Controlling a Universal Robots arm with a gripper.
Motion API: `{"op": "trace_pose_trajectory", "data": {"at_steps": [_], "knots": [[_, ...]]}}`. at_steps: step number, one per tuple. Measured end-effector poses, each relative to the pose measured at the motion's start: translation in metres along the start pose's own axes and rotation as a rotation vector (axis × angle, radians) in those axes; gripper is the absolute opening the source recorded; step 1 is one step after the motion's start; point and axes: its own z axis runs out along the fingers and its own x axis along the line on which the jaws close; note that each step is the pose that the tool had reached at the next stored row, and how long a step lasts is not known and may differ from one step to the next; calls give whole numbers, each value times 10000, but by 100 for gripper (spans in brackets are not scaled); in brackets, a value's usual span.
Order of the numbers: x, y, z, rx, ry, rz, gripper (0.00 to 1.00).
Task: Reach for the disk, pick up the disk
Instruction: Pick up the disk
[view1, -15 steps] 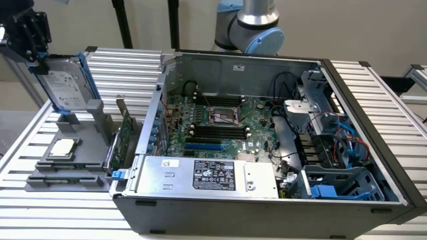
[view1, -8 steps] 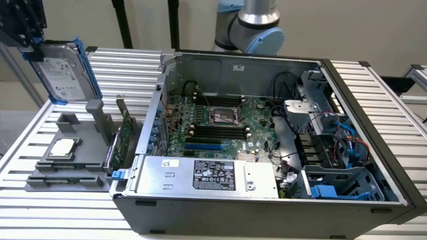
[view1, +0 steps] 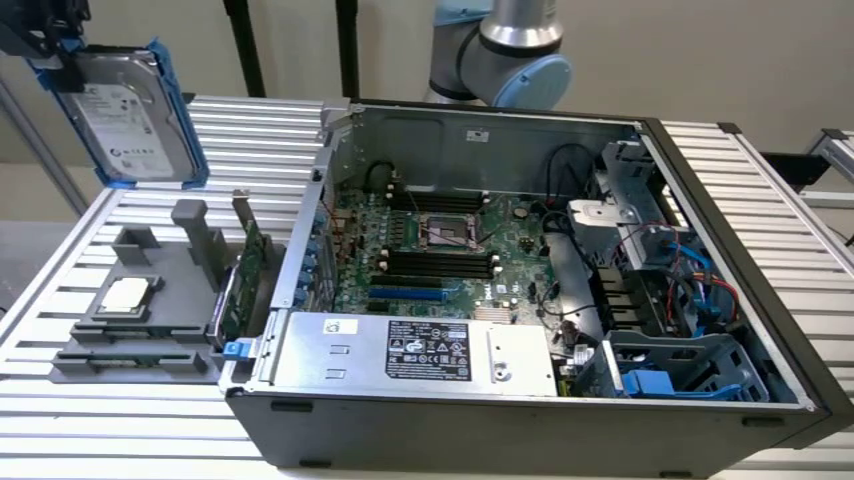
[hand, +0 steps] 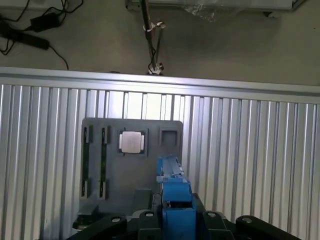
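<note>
The disk (view1: 134, 110), a silver-grey hard drive with a white printed label and a bright blue carrier frame, hangs upright in the air at the exterior view's upper left, well above the table. My gripper (view1: 47, 45) is shut on its top end. In the wrist view the blue frame (hand: 175, 197) runs edge-on between my dark fingers (hand: 207, 220), high over the grey holder block (hand: 132, 165).
The grey holder block (view1: 134, 320) below the disk carries a small square CPU chip (view1: 127, 293) and a green card (view1: 248, 262) standing on edge. The open computer case (view1: 534, 430) with its silver power supply (view1: 414, 350) stands on the slatted aluminium table (view1: 120, 430).
</note>
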Motion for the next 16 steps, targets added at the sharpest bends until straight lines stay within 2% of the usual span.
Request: {"op": "trace_pose_trajectory", "data": {"at_steps": [4, 9, 16], "knots": [[26, -161, -175, 4, -67, -18, 33], [57, -387, -345, 9, -176, -19, 33], [99, -703, -521, 2, -346, -19, 33]]}}
